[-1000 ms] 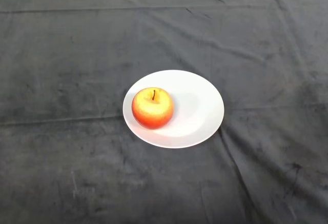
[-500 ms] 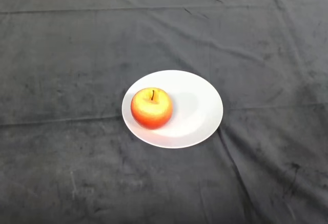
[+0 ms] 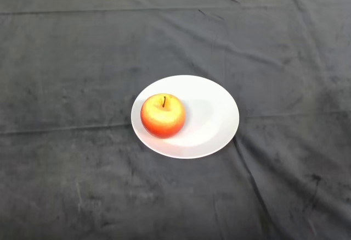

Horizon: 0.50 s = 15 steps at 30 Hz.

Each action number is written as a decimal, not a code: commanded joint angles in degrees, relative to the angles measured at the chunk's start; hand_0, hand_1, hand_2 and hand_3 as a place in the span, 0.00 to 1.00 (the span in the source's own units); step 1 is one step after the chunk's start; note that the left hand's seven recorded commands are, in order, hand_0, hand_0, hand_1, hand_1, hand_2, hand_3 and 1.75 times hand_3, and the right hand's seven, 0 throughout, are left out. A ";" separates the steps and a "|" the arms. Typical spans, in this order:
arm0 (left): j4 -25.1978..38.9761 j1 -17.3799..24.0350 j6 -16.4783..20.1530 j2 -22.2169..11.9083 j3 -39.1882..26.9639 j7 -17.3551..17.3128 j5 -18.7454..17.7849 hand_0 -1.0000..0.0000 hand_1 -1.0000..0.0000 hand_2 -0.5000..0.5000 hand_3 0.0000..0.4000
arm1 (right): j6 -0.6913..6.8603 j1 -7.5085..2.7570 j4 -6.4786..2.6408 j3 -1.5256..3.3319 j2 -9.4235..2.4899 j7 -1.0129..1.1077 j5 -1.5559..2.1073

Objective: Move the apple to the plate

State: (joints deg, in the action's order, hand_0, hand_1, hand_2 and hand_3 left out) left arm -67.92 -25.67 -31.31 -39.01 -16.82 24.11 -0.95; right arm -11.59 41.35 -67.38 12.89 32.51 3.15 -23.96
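1. Sitting on the plate (image 3: pixel 216 116), the apple (image 3: pixel 163 116) rests upright with its stem pointing up, on the plate's left portion as you look down from the head view.

2. You will find the apple fully inside the rim; its left edge comes close to the plate's left edge but does not overhang it. The right half of the plate is bare.

3. The plate lies near the middle of the surface (image 3: pixel 66 59), which is covered by a dark, creased cloth. Nothing else stands on it.

4. No part of the arm or hand shows in the head view, so you cannot read the state of the fingers from here; I cannot tell how far open they are or whether they hold anything. Nothing is touching the apple.

5. Key relation: the left arm would enter from the lower left of the view, and the apple sits on that same near-left side of the plate. It is roughly round, so it has no long axis to line up with.

6. Judgement: the task's goal looks met as things lie, apple on plate, resting free. You should need no further reach; if you do re-seat it, nudging toward the plate's centre would give more margin from the rim.
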 commanded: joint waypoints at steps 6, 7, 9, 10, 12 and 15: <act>1.12 1.02 1.24 -3.82 -1.79 0.93 -1.18 1.00 1.00 0.50 0.00 | -0.06 0.02 -0.25 0.62 1.56 -0.48 -0.22; 1.17 1.02 1.26 -3.83 -1.87 1.01 -1.20 1.00 1.00 0.50 0.00 | -0.06 0.02 -0.24 0.62 1.56 -0.48 -0.22; 1.29 1.00 1.29 -3.84 -2.04 1.21 -1.23 1.00 1.00 0.50 0.00 | -0.06 0.02 -0.24 0.62 1.56 -0.48 -0.22; 1.33 0.98 1.30 -3.84 -2.09 1.29 -1.24 1.00 1.00 0.50 0.00 | -0.06 0.02 -0.24 0.62 1.56 -0.48 -0.22; 1.45 0.94 1.31 -3.81 -2.24 1.50 -1.25 1.00 1.00 0.50 0.00 | -0.06 0.02 -0.23 0.62 1.56 -0.48 -0.22; 1.61 0.91 1.28 -3.76 -2.41 1.76 -1.26 1.00 1.00 0.50 0.00 | -0.05 0.01 -0.23 0.62 1.56 -0.47 -0.22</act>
State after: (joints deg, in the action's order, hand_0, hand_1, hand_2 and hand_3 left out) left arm -67.88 -25.67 -30.73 -39.08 -18.49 25.12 -1.03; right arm -11.59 41.35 -67.39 12.89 32.52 3.16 -23.96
